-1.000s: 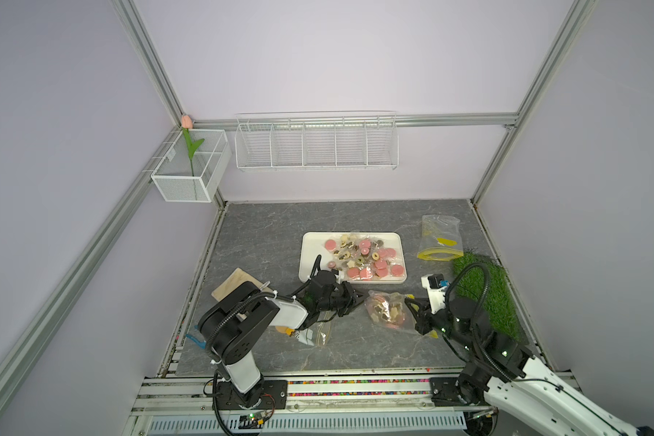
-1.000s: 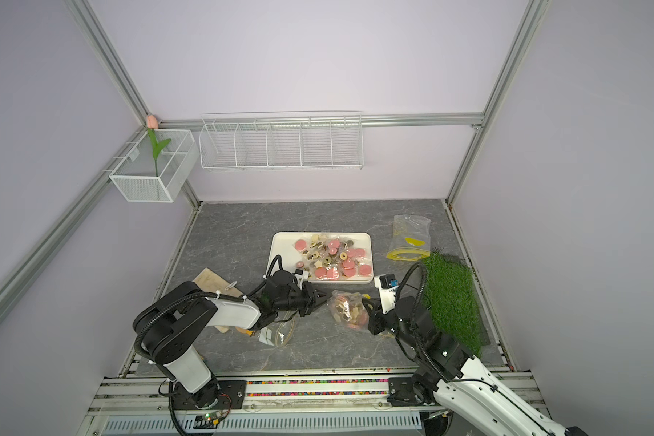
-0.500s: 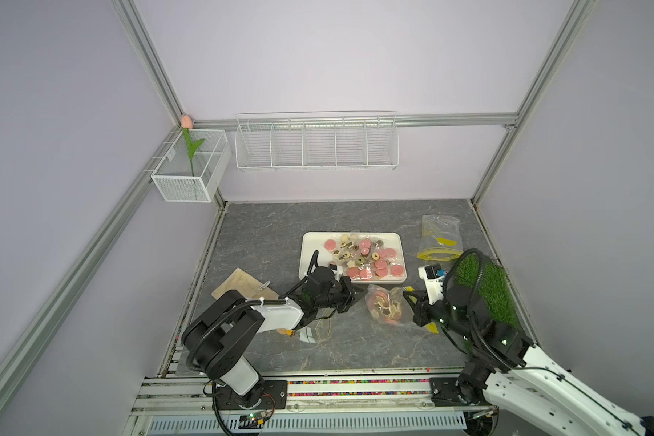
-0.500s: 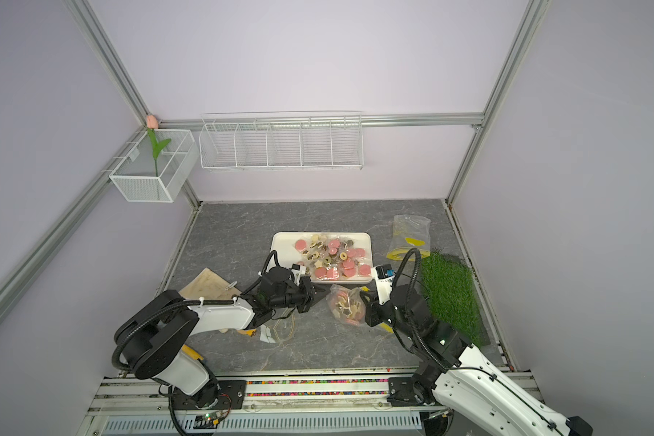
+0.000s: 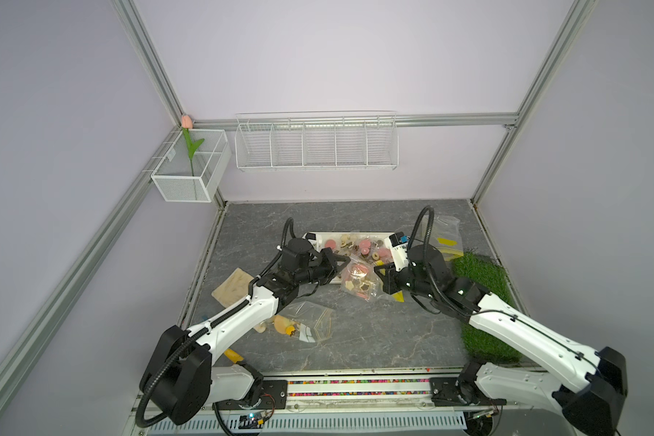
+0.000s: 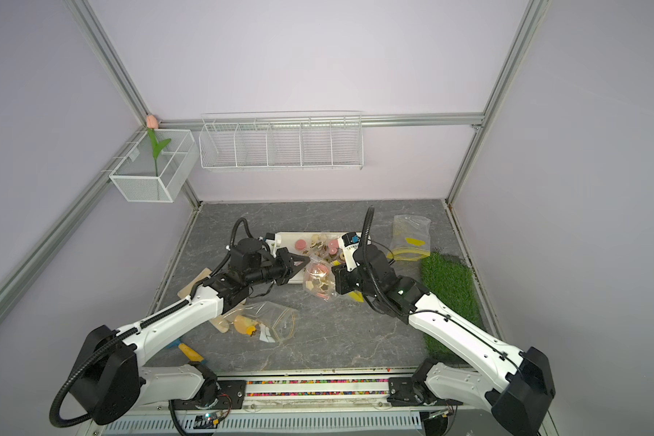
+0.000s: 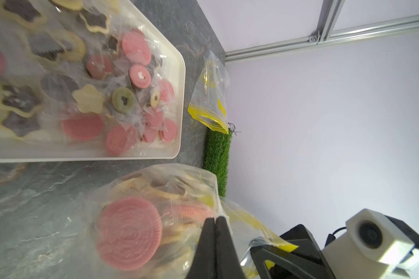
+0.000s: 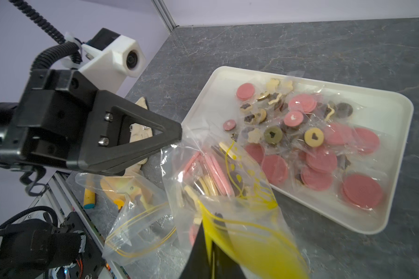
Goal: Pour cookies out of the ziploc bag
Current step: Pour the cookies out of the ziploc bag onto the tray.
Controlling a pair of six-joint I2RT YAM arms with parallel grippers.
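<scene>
The clear ziploc bag (image 5: pixel 359 281) (image 6: pixel 318 281) with yellow zip strips hangs between both grippers, just in front of the white tray (image 5: pixel 318 238) (image 6: pixel 287 238). Pink, beige and dark cookies (image 7: pixel 128 232) fill it. My left gripper (image 5: pixel 346 262) (image 7: pixel 214 218) is shut on a clear edge of the bag. My right gripper (image 5: pixel 378 270) (image 8: pixel 211 218) is shut on the bag's yellow zip end. More cookies (image 8: pixel 322 161) (image 5: pixel 363 245), pink discs, beige flowers and dark rounds, many in clear wrappers, lie on the tray (image 8: pixel 385 108) (image 7: pixel 82 154).
A second clear bag (image 5: pixel 306 321) (image 6: pixel 269 321) holding an orange piece lies near the front left. An empty yellow-zip bag (image 5: pixel 446 238) and a green turf mat (image 5: pixel 484 302) sit on the right. A beige cloth piece (image 5: pixel 233 287) lies left. Wire baskets hang on the walls.
The left gripper has closed onto the bag's edge. Both arms have carried the cookie bag left and toward the tray.
</scene>
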